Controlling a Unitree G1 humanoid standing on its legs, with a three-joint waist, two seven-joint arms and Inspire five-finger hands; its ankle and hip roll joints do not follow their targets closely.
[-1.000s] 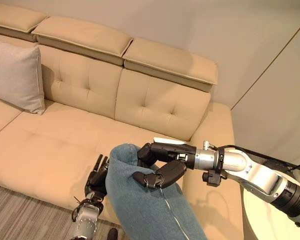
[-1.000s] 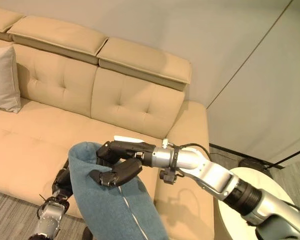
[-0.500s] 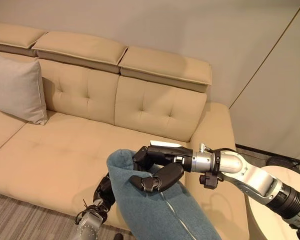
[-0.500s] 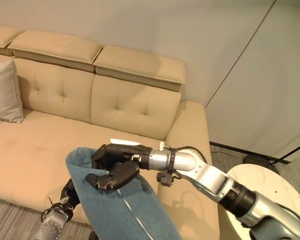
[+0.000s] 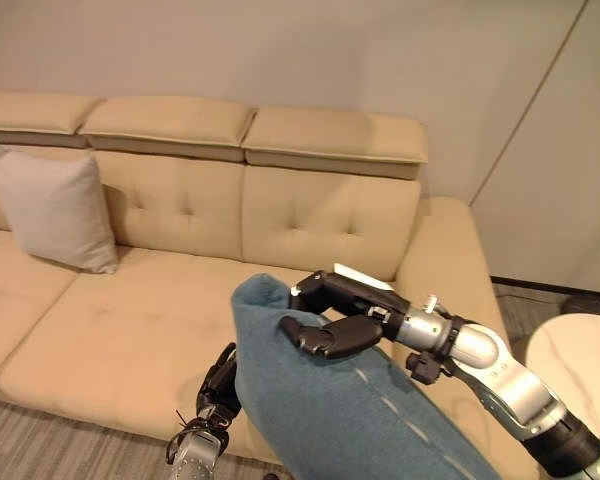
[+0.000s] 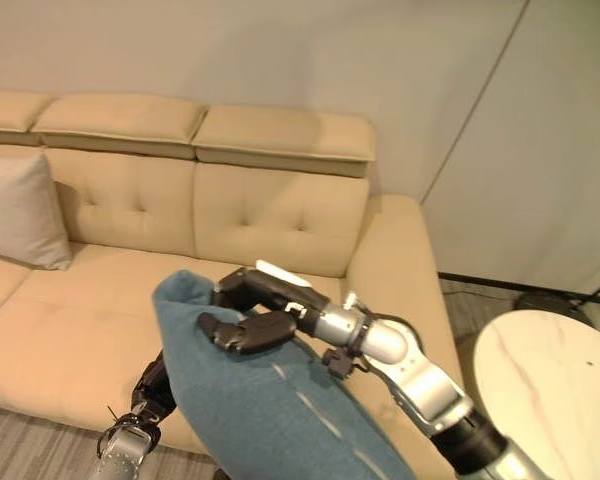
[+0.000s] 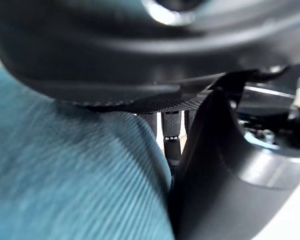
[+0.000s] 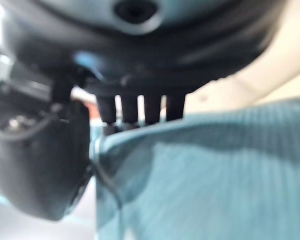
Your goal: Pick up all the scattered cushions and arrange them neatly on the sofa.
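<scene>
A teal cushion (image 5: 340, 410) hangs upright in front of the beige sofa (image 5: 130, 320), held between both hands. My right hand (image 5: 335, 322) is shut on its top corner, with the thumb on the near face and the fingers behind. My left hand (image 5: 218, 385) sits low at the cushion's left edge, fingers curled against the fabric. In the left wrist view the teal cushion (image 7: 65, 180) lies beside the fingers (image 7: 171, 131). In the right wrist view the teal cushion (image 8: 210, 175) lies under the row of fingers (image 8: 140, 107). A light grey cushion (image 5: 55, 208) leans upright against the sofa's back at the left.
The sofa's seat between the grey cushion and the right armrest (image 5: 450, 270) is bare. A round white marble table (image 6: 550, 380) stands at the right, near my right arm. Grey carpet (image 5: 40, 445) lies in front of the sofa.
The camera has tipped up, so the sofa sits lower in view. My left hand's fingers have gone from straight to curled at the cushion's edge. The right hand has kept its hold.
</scene>
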